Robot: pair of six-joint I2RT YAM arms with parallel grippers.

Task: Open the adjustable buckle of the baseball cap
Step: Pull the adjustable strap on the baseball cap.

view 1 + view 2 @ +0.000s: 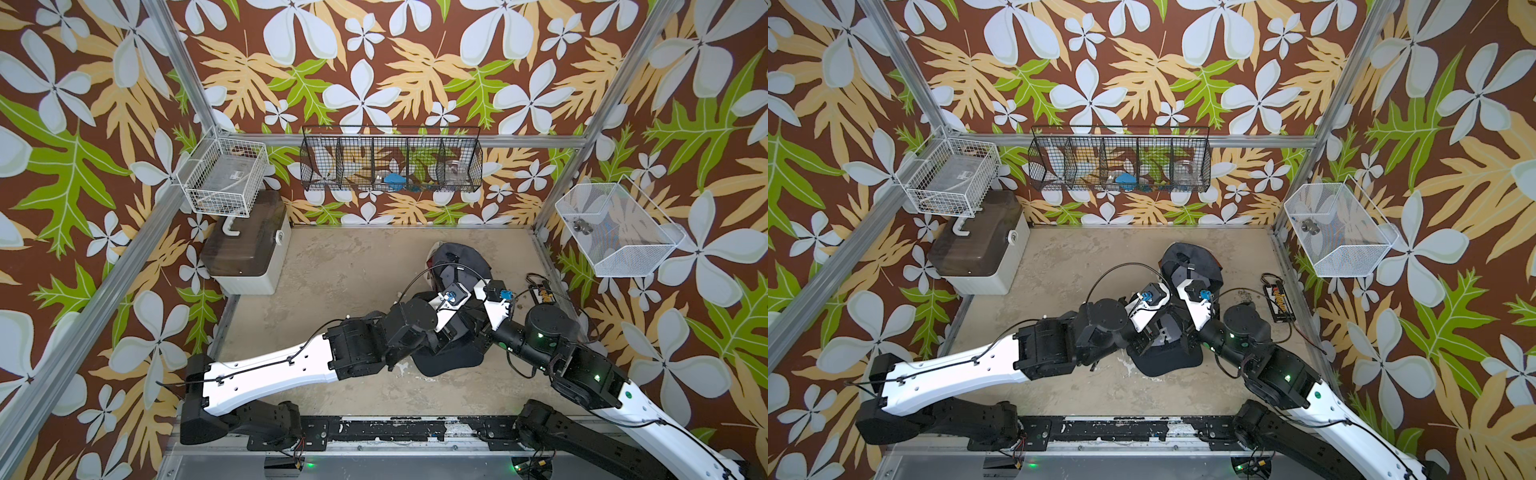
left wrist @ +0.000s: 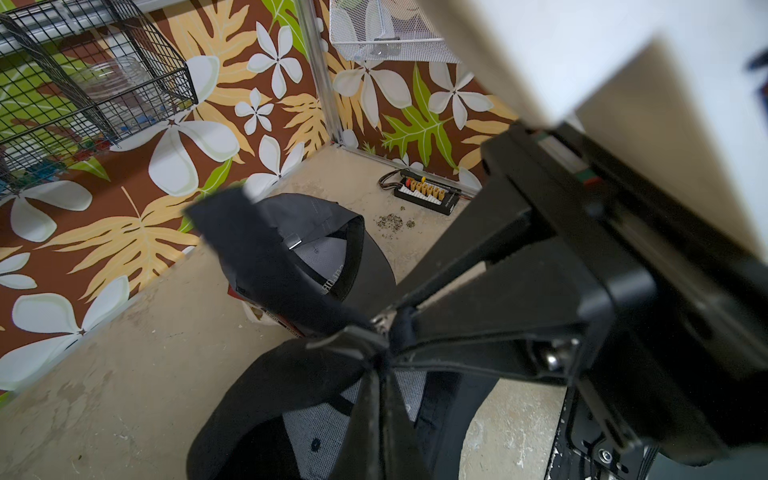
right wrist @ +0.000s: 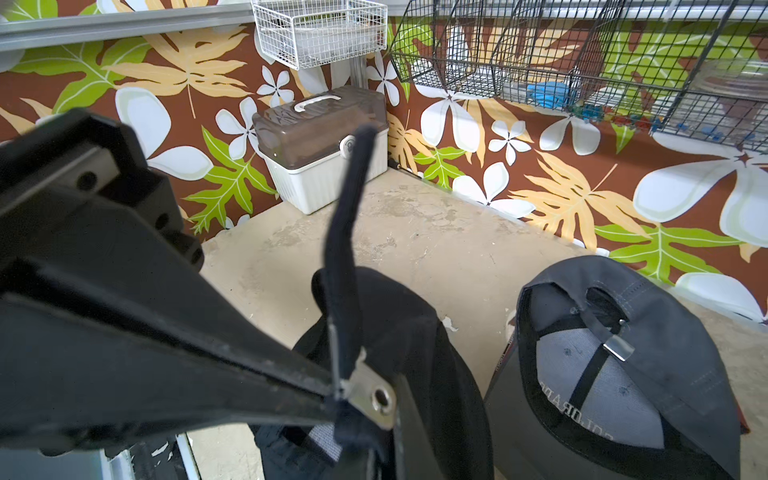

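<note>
A black baseball cap (image 1: 451, 359) (image 1: 1167, 359) lies upside down near the table's front, under both wrists. Its black strap (image 3: 347, 216) (image 2: 257, 257) stands up from the silver buckle (image 3: 374, 397). My left gripper (image 2: 384, 363) is shut on the strap just beside the buckle. My right gripper (image 3: 370, 432) meets it tip to tip and is shut on the buckle end. In both top views the arms hide the two sets of jaws. A second, grey cap (image 1: 457, 259) (image 3: 623, 353) lies upside down farther back, its own clasp (image 3: 619, 347) untouched.
A black charger board (image 1: 542, 293) (image 2: 428, 193) with cables lies by the right wall, with crumbs (image 2: 390, 222) near it. A white storage box (image 1: 245, 249) with a brown lid stands at the back left. Wire baskets (image 1: 390, 162) (image 1: 615, 232) hang on the walls.
</note>
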